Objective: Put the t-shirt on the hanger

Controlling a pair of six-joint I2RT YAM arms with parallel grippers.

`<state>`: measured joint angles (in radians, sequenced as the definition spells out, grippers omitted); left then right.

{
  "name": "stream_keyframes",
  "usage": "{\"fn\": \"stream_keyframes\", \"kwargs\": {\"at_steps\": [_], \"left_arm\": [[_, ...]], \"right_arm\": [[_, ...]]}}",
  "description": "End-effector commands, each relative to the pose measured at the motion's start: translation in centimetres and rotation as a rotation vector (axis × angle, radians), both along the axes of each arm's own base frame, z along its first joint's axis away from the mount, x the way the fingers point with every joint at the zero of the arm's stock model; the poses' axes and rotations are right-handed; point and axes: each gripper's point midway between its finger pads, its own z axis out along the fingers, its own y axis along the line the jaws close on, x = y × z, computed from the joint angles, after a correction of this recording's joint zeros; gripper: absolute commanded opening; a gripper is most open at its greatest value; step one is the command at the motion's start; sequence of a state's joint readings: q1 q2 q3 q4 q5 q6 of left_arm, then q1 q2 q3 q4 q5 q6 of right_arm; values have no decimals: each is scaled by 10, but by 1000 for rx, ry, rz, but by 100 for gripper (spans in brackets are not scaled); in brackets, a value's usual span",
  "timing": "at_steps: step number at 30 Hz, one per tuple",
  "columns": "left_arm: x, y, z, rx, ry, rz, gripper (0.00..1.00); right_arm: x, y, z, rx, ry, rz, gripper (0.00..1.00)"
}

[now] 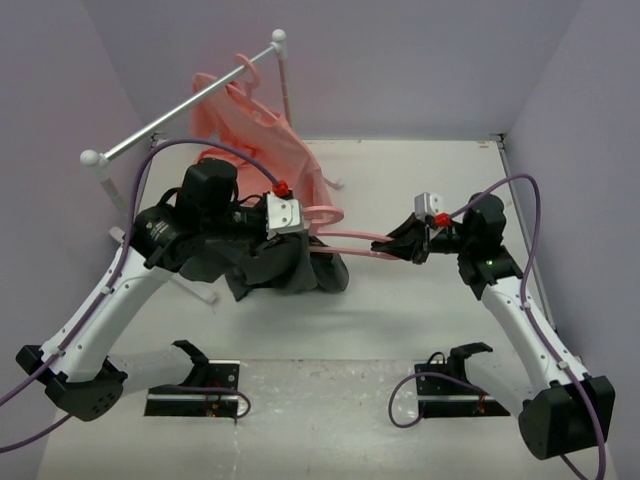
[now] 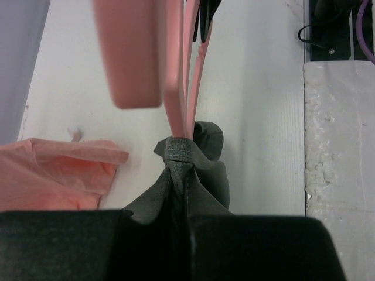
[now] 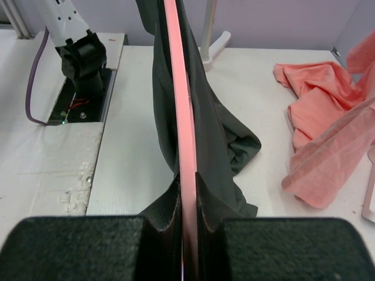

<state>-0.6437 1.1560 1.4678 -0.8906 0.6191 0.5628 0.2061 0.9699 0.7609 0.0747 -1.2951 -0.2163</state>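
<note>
The dark charcoal t-shirt (image 1: 285, 268) hangs bunched from my left gripper (image 1: 283, 232), which is shut on its cloth (image 2: 179, 175) at the neck hem. The pink hanger (image 1: 350, 242) runs level between the two grippers, one end inside the shirt. My right gripper (image 1: 402, 247) is shut on the hanger's arm (image 3: 183, 117), held edge-on between the pads. In the right wrist view the shirt (image 3: 205, 111) drapes around the hanger and its lower folds rest on the table. In the left wrist view the hanger (image 2: 176, 88) comes out of the shirt's neck.
A salmon-pink garment (image 1: 265, 135) hangs on another pink hanger from the silver rail (image 1: 175, 115) at the back left and spills onto the table (image 3: 328, 117). The rail's white stand (image 1: 195, 285) is by the left arm. Two black mounts (image 1: 195, 385) (image 1: 460, 385) sit near.
</note>
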Motion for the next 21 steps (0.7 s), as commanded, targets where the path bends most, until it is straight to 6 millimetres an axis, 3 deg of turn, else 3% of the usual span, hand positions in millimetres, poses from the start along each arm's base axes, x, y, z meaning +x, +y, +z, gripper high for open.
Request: {"fn": "stream_keyframes", "kwargs": {"at_steps": [1,2,3,4,5,6,8,11,13,14,15,16,18,19,21], "left_arm": [[13,-4,14,-71,-81,42,0],[18,-3,16,-96,-86,88,0],[28,-1,17,-116,-100,151,0],[39,3,18,-135,-110,226,0],[43,7,22,-176,-82,307,0],[52,12,22,-173,-100,356,0],[54,18,24,-191,-91,410,0],[57,21,29,-211,-95,445,0],[64,27,35,-235,-113,505,0],[66,29,37,-247,-115,527,0],[69,31,39,-264,-115,553,0],[71,32,41,-273,-118,567,0],[74,29,40,-280,-102,574,0],[74,28,40,-278,-94,572,0],[75,22,39,-272,-74,555,0]], "right_arm": [[8,3,29,63,-47,-27,0],[11,3,33,78,-25,-42,6],[20,3,37,98,22,-98,27],[34,0,40,125,92,-194,59],[46,-4,44,153,156,-280,84],[48,-7,47,175,224,-316,86],[91,-43,52,279,413,-687,99],[96,-72,32,346,609,-906,99],[86,-73,17,385,676,-911,99],[79,-69,25,456,701,-874,99],[73,-63,25,517,712,-814,99],[65,-55,10,529,782,-766,99],[45,-23,9,558,861,-601,98],[43,-12,11,561,862,-575,97],[40,31,2,495,873,-548,91]]}}
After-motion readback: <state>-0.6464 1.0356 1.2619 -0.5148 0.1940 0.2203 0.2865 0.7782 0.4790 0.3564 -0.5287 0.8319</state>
